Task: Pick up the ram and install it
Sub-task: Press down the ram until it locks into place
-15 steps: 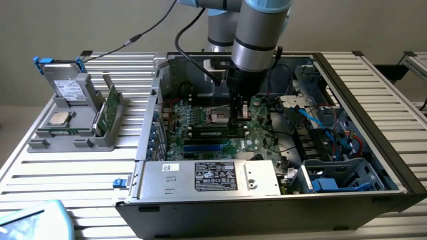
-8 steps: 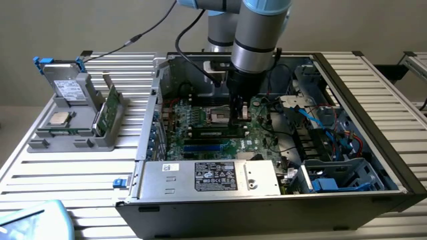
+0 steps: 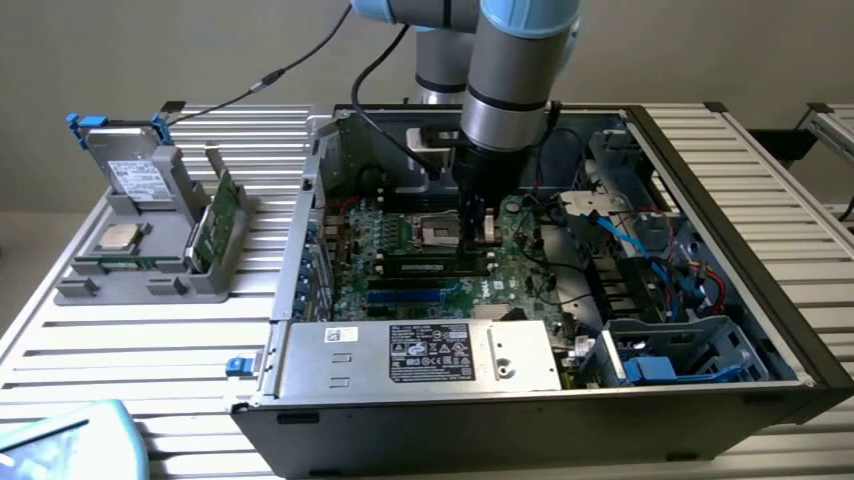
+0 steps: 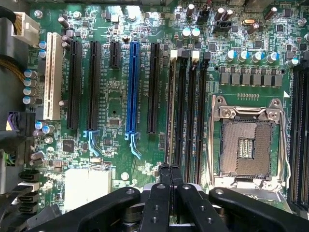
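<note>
- Writing: the power supply [image 3: 414,358] at the near edge of the computer case [image 3: 747,300] carries a black printed label [image 3: 430,352] and a small white sticker [image 3: 343,335]. The text on both is too small to read. The brand Dell can be made out on the motherboard [image 4: 116,111].
- Computer case: lies open on the slatted table [image 3: 147,340]. It holds the motherboard, the power supply, a blue-trimmed drive cage [image 3: 667,360] and loose blue and red cables.
- Motherboard: one blue expansion slot [image 4: 132,87] among black ones, a white slot [image 4: 52,75], four parallel memory slots with white end latches, and a processor socket [image 4: 248,145] with its contact field bare.
- Gray holder [image 3: 147,285]: stands on the table at the exterior view's left, outside the case. It holds a drive with blue clips [image 3: 134,165], a broad green card on edge [image 3: 214,225] and a square silver chip [image 3: 120,237].
- The ram [image 3: 424,267]: a long, narrow, dark-chipped stick, standing on edge in the memory slots inside the case.
- Gripper [image 3: 470,240] [image 4: 170,169]: fingers pressed together with nothing between them, tips directly over the memory slots at the ram's end. Contact cannot be told.
</note>
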You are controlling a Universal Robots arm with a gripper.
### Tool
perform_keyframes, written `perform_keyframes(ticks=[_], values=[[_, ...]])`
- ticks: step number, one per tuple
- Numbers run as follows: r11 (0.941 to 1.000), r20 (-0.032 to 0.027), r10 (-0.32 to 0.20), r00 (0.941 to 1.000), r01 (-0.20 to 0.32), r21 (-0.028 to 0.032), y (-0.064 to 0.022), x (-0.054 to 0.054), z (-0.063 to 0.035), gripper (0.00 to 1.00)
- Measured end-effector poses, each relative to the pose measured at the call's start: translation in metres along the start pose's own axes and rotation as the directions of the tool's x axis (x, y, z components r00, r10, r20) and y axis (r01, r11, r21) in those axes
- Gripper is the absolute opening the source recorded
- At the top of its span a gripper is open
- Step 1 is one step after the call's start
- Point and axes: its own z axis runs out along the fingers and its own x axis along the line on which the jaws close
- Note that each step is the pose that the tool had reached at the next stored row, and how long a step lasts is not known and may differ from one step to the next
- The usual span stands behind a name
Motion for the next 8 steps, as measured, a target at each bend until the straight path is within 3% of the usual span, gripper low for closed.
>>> perform_keyframes(ticks=[4, 8], values=[[1.0, 0.0009, 0.0, 1.0, 0.0, 0.0018, 0.0004, 0.0, 0.0, 0.11], [1.0, 0.0039, 0.0, 1.0, 0.0, 0.0019, 0.0051, 0.0, -0.0103, 0.11]])
